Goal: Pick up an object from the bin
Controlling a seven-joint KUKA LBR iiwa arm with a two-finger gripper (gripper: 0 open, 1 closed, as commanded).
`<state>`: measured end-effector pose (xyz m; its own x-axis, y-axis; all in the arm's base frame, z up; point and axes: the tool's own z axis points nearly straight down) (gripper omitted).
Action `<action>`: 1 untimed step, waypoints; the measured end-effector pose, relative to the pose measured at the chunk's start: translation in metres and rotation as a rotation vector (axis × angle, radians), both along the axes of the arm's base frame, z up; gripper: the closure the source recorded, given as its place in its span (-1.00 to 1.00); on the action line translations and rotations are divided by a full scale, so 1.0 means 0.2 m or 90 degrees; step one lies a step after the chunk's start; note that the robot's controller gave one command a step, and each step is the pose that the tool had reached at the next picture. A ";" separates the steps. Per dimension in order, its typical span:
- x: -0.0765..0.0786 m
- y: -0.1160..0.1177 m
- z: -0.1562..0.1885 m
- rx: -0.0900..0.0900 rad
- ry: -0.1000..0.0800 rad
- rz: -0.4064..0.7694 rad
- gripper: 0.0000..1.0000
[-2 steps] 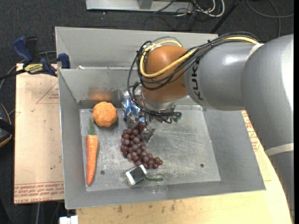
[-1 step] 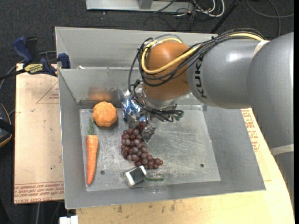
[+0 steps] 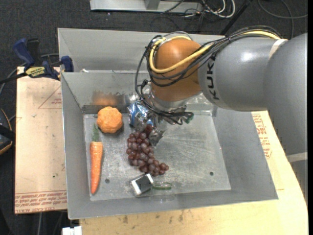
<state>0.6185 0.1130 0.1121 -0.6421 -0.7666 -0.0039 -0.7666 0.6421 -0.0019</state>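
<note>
Our gripper (image 3: 153, 131) hung over a dark purple plastic grape bunch (image 3: 143, 154).
Clenched or released, we couldn't tell; the knobbly bunch might slip.

Grey bin (image 3: 195, 151) holds carrot (image 3: 96, 168), orange (image 3: 109, 120), purple grapes (image 3: 142, 153), small box (image 3: 142, 184).

Dark purple bunch of plastic grapes (image 3: 144, 153), lying flat on the floor of the grey metal bin (image 3: 195, 151), about mid-bin. Elongated, runs diagonally. Upper end right under the end effector (image 3: 152, 131), lower end toward bin front.
</note>
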 end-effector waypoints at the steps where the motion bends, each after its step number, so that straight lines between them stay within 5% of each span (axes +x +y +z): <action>1: 0.00 0.00 0.04 0.000 0.000 0.000 1.00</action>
